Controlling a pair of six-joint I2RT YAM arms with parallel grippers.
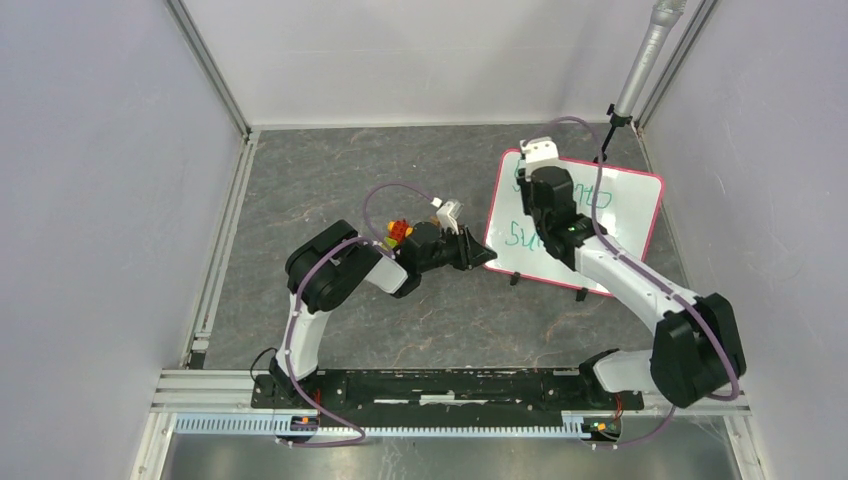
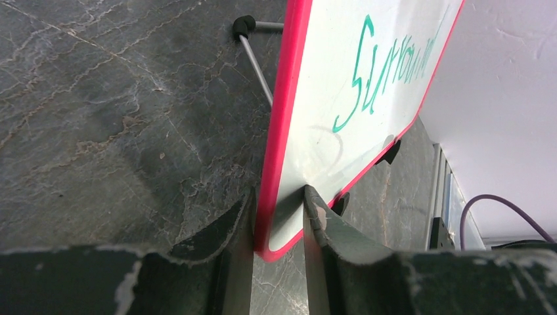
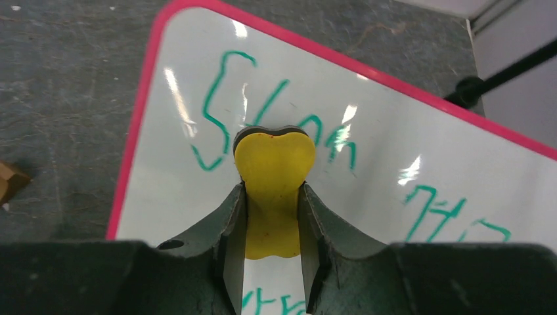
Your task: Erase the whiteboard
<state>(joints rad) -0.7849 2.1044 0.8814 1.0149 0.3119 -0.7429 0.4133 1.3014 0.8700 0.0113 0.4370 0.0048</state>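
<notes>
The whiteboard (image 1: 625,210) stands tilted at the back right, white with a pink-red frame and green handwriting. It also shows in the left wrist view (image 2: 315,98) and the right wrist view (image 3: 394,118). My left gripper (image 1: 487,255) is shut on the board's near left corner (image 2: 279,197), one finger behind the frame and one on the face. My right gripper (image 1: 535,182) hangs over the board's upper left part. In the right wrist view it (image 3: 273,190) is shut on a yellow eraser (image 3: 274,164), which sits over the green letters.
The board rests on thin wire legs with black feet (image 2: 244,26). A grey pole (image 1: 645,55) on a black stand rises at the back right corner. A small brown object (image 3: 10,180) lies on the dark tabletop left of the board. Enclosure walls close in on the sides.
</notes>
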